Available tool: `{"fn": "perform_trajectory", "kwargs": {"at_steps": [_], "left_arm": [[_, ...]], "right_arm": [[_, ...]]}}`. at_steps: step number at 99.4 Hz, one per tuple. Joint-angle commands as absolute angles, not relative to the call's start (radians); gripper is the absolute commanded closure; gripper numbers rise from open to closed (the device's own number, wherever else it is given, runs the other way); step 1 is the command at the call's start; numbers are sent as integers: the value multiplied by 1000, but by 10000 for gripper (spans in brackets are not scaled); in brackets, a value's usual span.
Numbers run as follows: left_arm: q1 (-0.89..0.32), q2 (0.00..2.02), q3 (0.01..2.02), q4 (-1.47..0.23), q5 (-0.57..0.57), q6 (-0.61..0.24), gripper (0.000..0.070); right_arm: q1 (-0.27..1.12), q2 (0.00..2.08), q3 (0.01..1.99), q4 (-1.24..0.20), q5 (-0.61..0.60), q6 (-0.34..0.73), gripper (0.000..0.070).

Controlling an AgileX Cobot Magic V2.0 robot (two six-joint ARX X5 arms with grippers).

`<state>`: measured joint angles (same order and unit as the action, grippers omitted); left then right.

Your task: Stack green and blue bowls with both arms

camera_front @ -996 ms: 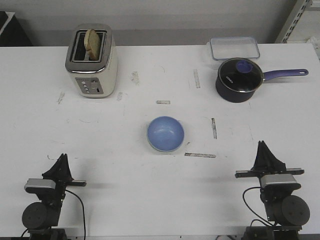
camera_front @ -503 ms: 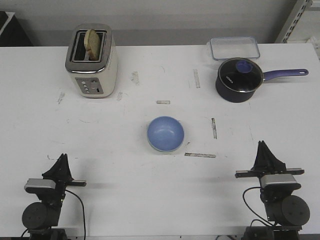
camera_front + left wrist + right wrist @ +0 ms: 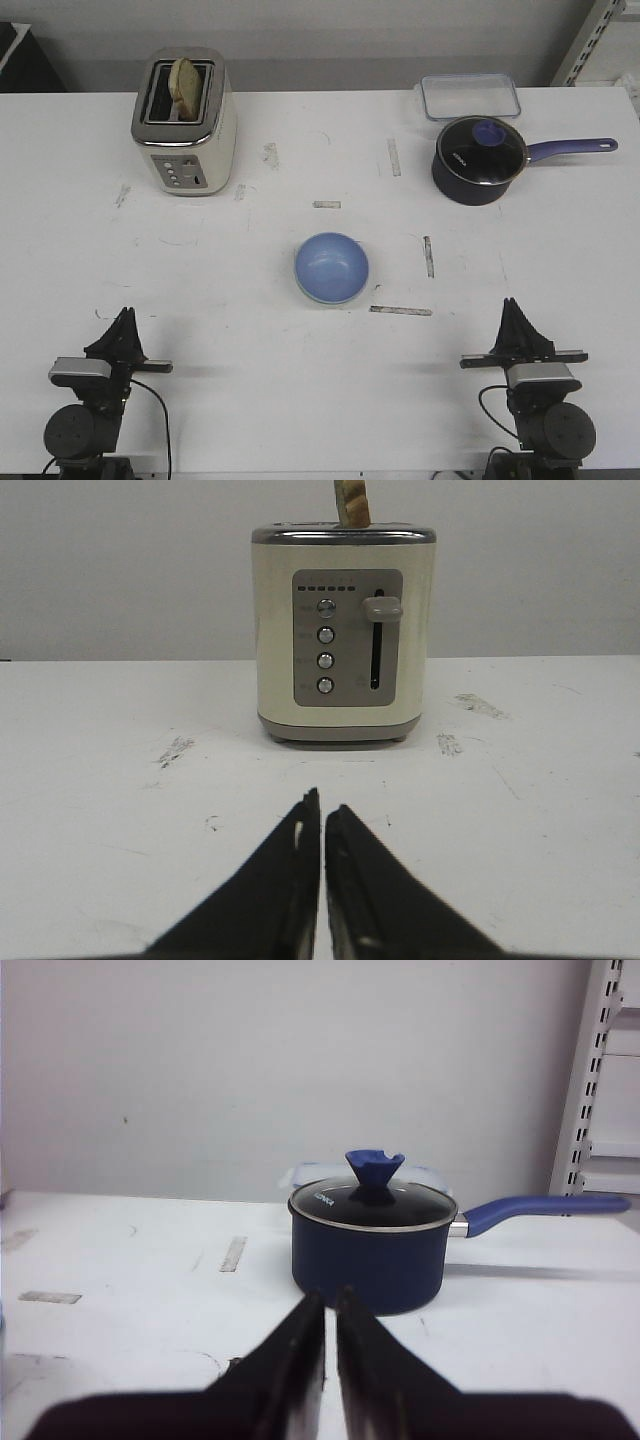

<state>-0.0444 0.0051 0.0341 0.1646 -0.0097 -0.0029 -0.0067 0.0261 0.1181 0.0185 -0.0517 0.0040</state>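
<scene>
A light blue bowl sits open side up at the middle of the white table. A thin pale greenish rim shows along its near edge; no separate green bowl shows anywhere. My left gripper rests at the front left, shut and empty, and points at the toaster in its wrist view. My right gripper rests at the front right, shut and empty, and points at the saucepan in its wrist view. Both grippers are well clear of the bowl.
A cream toaster holding a bread slice stands at the back left. A dark navy saucepan with a glass lid and a clear lidded box stand at the back right. Tape marks dot the table. A shelf upright rises at the far right.
My right arm has shifted a little to the left, its gripper still shut. The left arm and the bowl have not moved.
</scene>
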Motion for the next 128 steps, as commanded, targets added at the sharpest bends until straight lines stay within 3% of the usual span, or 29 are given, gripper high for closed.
{"fn": "perform_trajectory", "kwargs": {"at_steps": [1, 17, 128], "left_arm": [[-46, 3, 12, 178, -11, -12, 699], [-46, 3, 12, 178, -11, -12, 698], [-46, 3, 12, 180, -11, -12, 699]], "right_arm": [[-5, -2, 86, 52, -47, 53, 687], [-5, 1, 10, 94, -46, 53, 687], [-3, 1, 12, 78, -46, 52, 687]]}}
